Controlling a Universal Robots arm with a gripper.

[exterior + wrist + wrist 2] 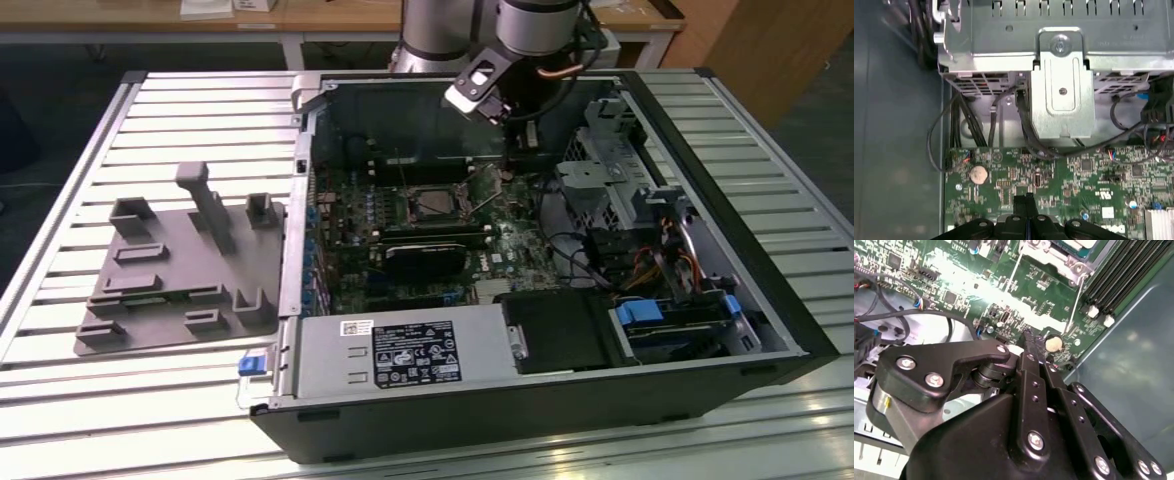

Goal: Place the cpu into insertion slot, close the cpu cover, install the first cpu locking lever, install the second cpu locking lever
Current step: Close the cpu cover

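Observation:
The insertion slot (430, 205) sits mid-motherboard inside the open case, a dark square ringed by silvery metal. Whether that metal is the cpu cover lying flat I cannot tell, and the cpu is hidden. My gripper (507, 172) hangs just to the exterior view's right of the slot, low over the board. In both wrist views its black fingertips (1031, 340) (1026, 201) are pressed together with nothing between them, close to a coin battery (1054, 343). A corner of the slot (1069, 252) shows in the second wrist view, with two thin metal levers (1077, 297) (1013, 271) running out from it.
Black memory slots (1119, 275) line the slot's far side. A grey drive bracket (1061, 85) and black cable bundles (1024, 120) crowd the board's edge beside the gripper. A black heatsink block (424, 262) and the power supply (400, 355) lie nearer. A grey fixture tray (174, 270) rests outside the case.

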